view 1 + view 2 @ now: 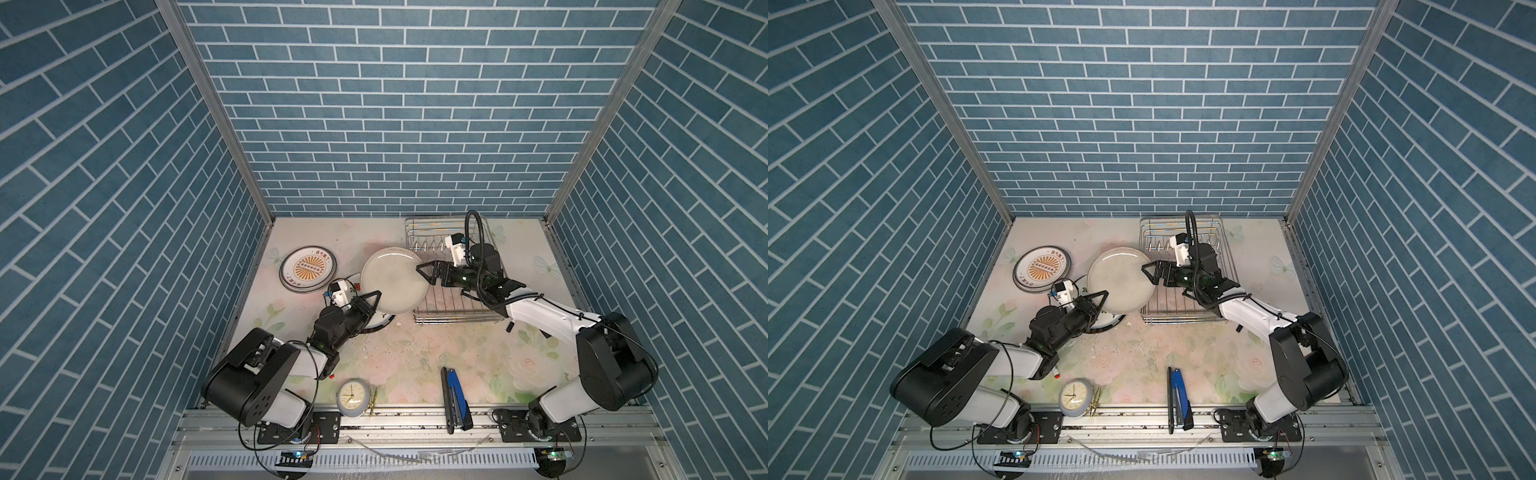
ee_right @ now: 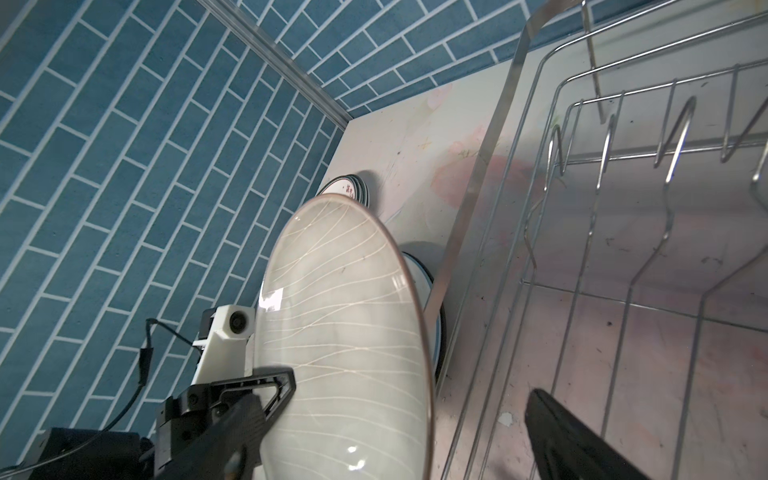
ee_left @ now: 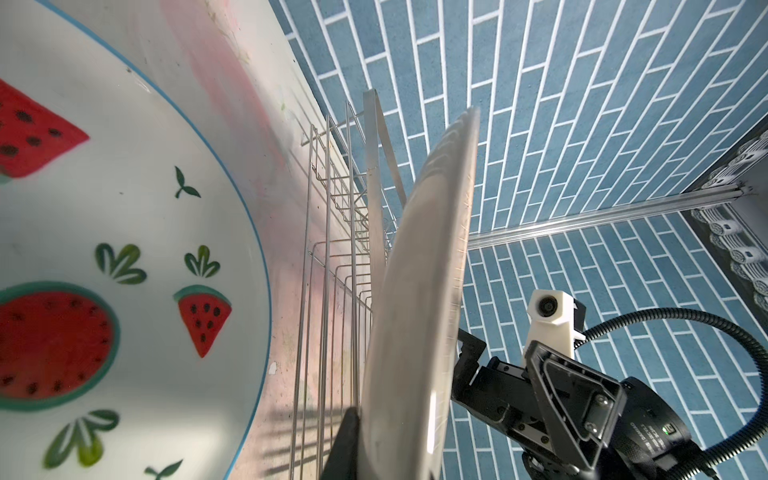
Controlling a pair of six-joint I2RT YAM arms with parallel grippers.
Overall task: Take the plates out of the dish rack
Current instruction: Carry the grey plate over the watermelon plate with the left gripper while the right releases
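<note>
A plain greyish plate hangs tilted between the two arms, left of the dish rack. My left gripper is shut on its near-left rim; in the left wrist view the plate is edge-on in that gripper. My right gripper is open, its jaws standing wide on either side of the plate's right rim. In the right wrist view the dish rack's prongs stand bare.
A stack of sunburst-print plates lies at the left. A watermelon-print plate lies under the held one. A small clock and a blue stapler sit near the front edge. Blue brick walls close three sides.
</note>
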